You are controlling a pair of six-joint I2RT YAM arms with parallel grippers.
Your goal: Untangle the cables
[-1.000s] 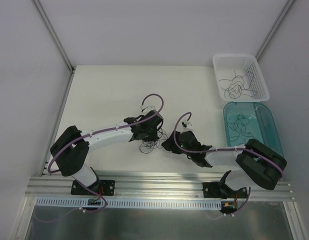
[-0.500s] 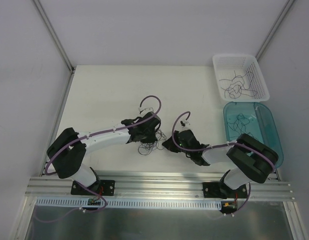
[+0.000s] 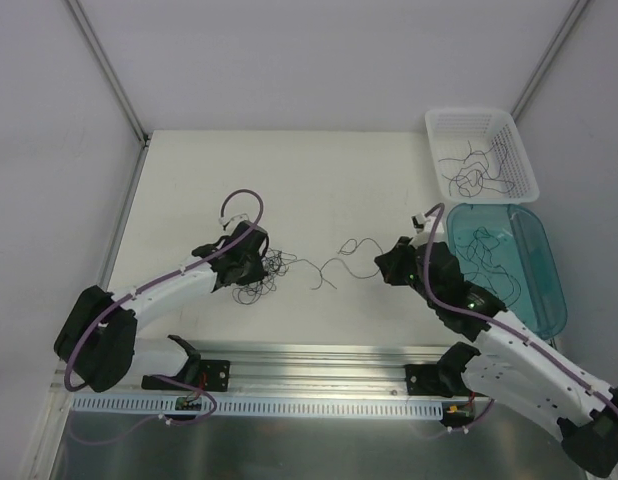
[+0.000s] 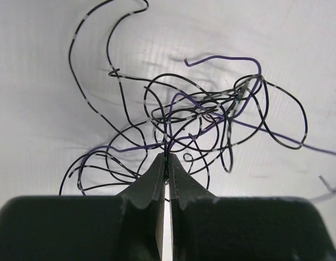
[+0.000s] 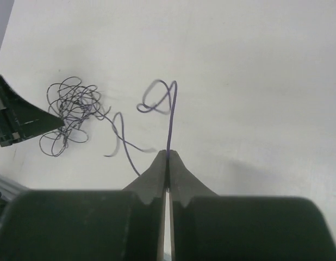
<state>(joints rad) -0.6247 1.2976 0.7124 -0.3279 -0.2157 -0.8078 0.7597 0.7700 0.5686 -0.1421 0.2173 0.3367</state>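
Centre-left of the top view: my left hand clamped on the cables wad | right hand, just snapped together on one purple strand, has swung centre-right, drawing it out | I reckon it's nearly free | bare worktop above; teal tray crowds right.

Left tool tight on strands of the tangled cables; white table beneath

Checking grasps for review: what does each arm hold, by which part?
Left gripper: jaws shut on strands at the near edge of the cable wad. Right gripper: jaws shut on one purple strand, on its stretch farthest from that wad.
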